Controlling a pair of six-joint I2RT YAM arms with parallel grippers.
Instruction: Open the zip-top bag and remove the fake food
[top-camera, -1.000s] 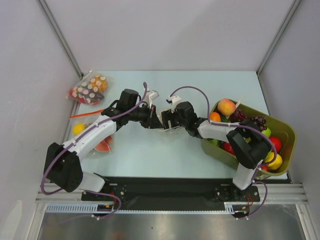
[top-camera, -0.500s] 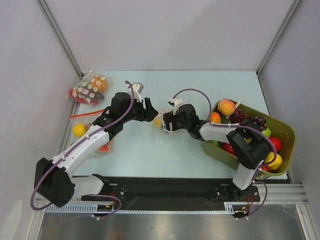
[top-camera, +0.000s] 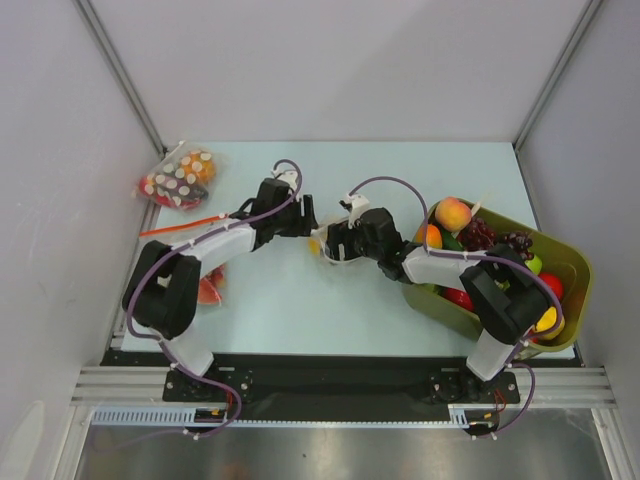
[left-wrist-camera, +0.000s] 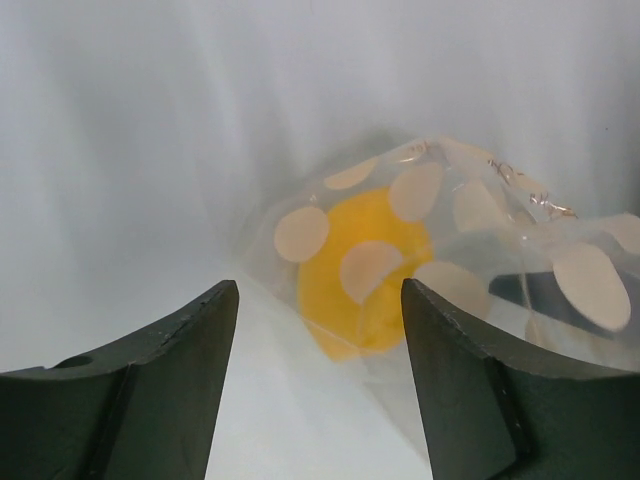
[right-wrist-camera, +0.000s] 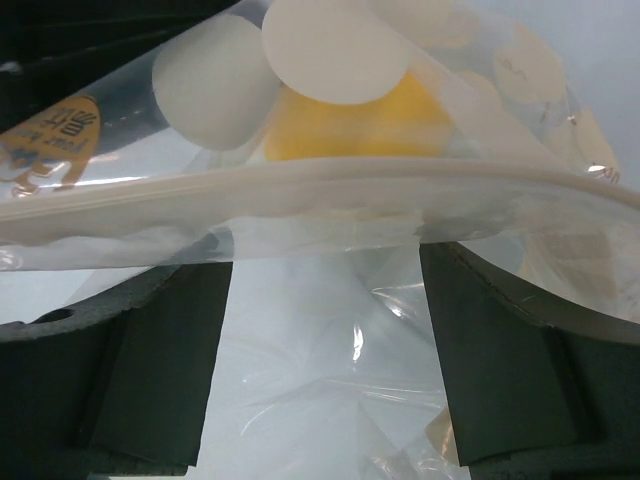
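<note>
The zip-top bag (top-camera: 320, 243), clear with white dots, lies mid-table between my two grippers with an orange-yellow fake fruit (left-wrist-camera: 365, 270) inside it. In the left wrist view, the left gripper (left-wrist-camera: 318, 292) stands open just short of the bag's corner, with nothing between its fingers. The right gripper (right-wrist-camera: 325, 270) is open at the bag's mouth, and the white zip strip (right-wrist-camera: 320, 195) runs across its fingertips. Clear film lies in the gap between the right fingers. A peach (top-camera: 453, 213) and a grape bunch (top-camera: 480, 232) lie in the bin on the right.
An olive-green bin (top-camera: 566, 248) of plastic fruit stands at the right edge. A dotted bag showing red and orange (top-camera: 178, 178) lies back left. A clear bag with an orange-red strip (top-camera: 180, 224) lies under the left arm. Grey walls close in both sides.
The left gripper has opened and come down close to the bag's corner. The right gripper has stayed open at the bag.
</note>
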